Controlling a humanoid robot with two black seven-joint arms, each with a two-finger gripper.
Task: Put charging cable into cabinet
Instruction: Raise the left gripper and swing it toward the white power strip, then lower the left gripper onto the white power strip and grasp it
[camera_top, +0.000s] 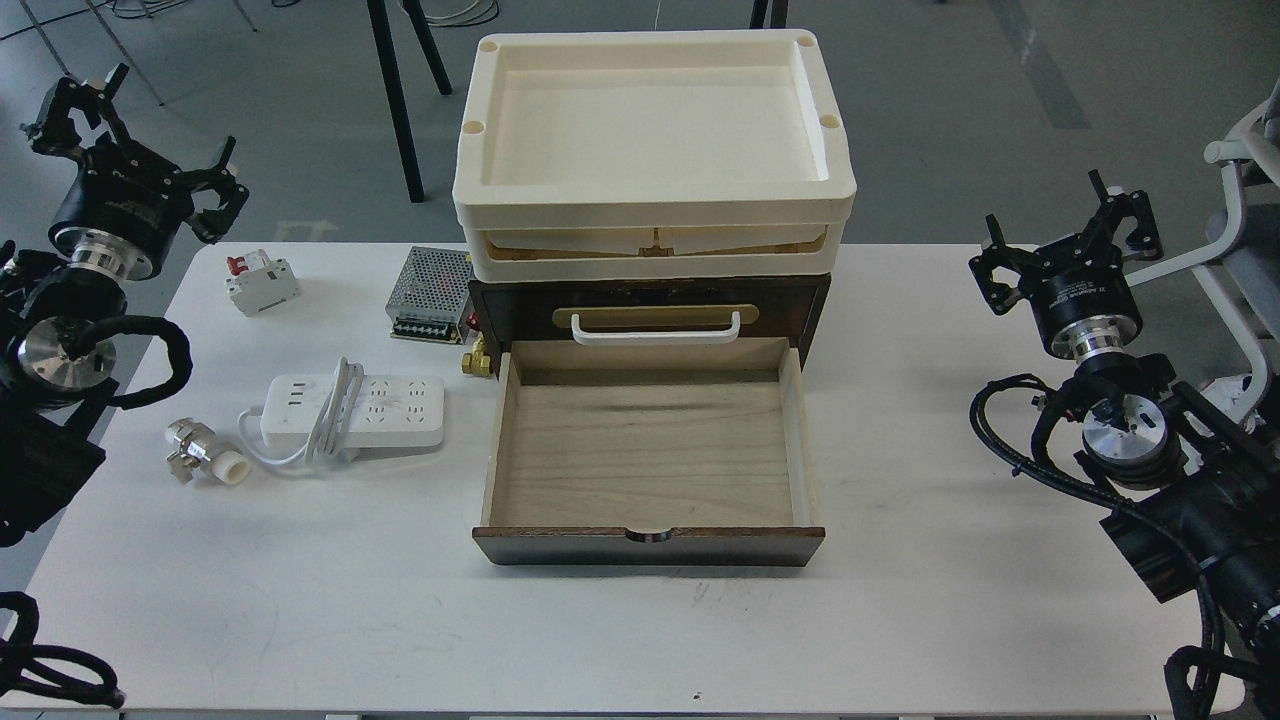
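Note:
The charging cable (365, 410) is a flat white power strip that lies on the white table left of the cabinet, its white cord looped over its left half. The cabinet (650, 310) is dark brown, with a brass plate and a white handle. Its light-wood drawer (650, 450) is pulled out toward me and holds nothing. My left gripper (150, 140) hangs open beyond the table's far left corner, well away from the cable. Off the table's right side, my right gripper (1060, 235) is open too, with nothing between its fingers.
Two cream plastic trays (650, 200) are stacked on the cabinet. A small circuit breaker (260, 282) and a perforated metal power supply (430, 293) lie behind the cable. A metal valve fitting (205, 455) sits left of it, and a brass fitting (475, 360) is by the drawer's corner.

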